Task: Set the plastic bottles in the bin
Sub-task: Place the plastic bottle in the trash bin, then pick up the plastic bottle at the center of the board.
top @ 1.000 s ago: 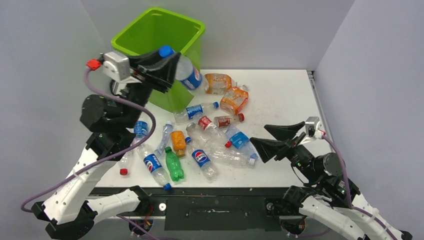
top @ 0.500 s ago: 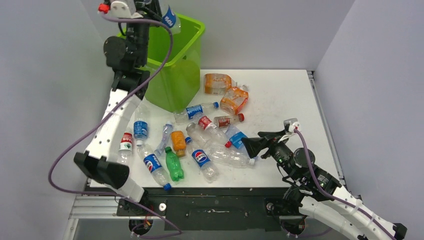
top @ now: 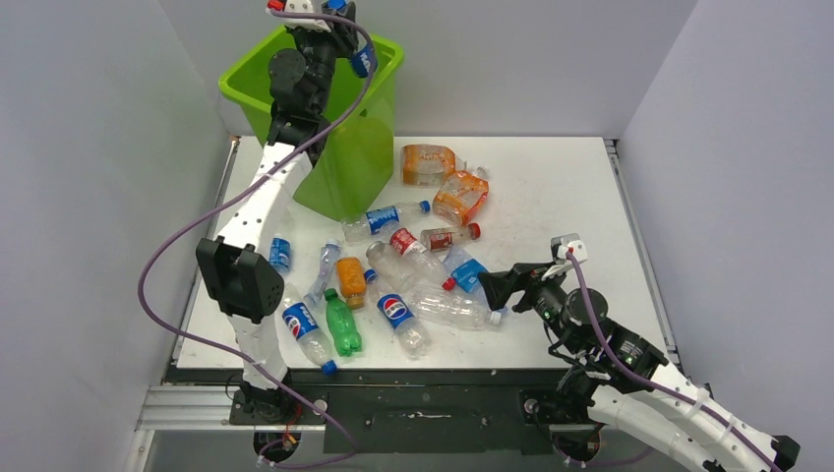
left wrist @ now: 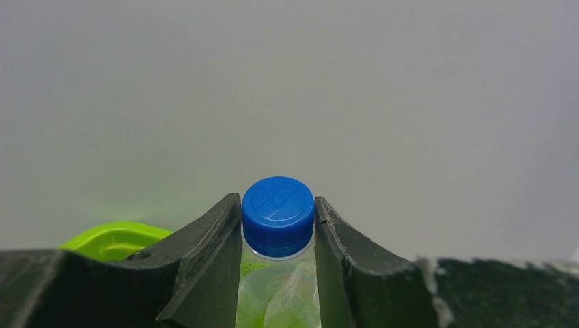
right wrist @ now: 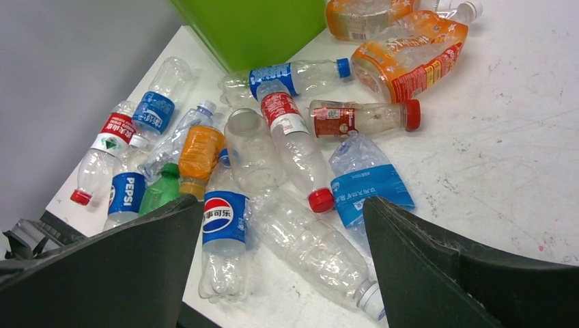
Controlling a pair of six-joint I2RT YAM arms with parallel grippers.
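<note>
Left gripper is clamped on a clear bottle, with the jaws pinching just under its blue cap. I have that arm raised high at the far left, over the bin.

The drop turns on where the bottle sits against the bin mouth. In the top view it hangs over the bin's far right part, close to the right rim. Its body is below the cap and tilted to the right. The long axis runs across the fingers, cap out just above them. The left wrist view shows only a sliver of green rim at lower left. So I can't say for sure the whole bottle is inside the rim line; probably yes, but it's close to that edge. My read is that release comes next, and a nudge toward the bin centre first would be safer.

Right gripper has its jaws spread wide and holds nothing. It hovers low at the near right of the table, pointing left at the loose bottles. Nearest the jaws is the clear white-cap bottle, long axis roughly along the approach line, cap toward me. A crumpled blue-label bottle lies just beside it. The jaws open crosswise to the white-cap bottle, so I judge they can close across its body as they stand. The right arm is the nearer one for that heap; the left is well apart from it.
</note>
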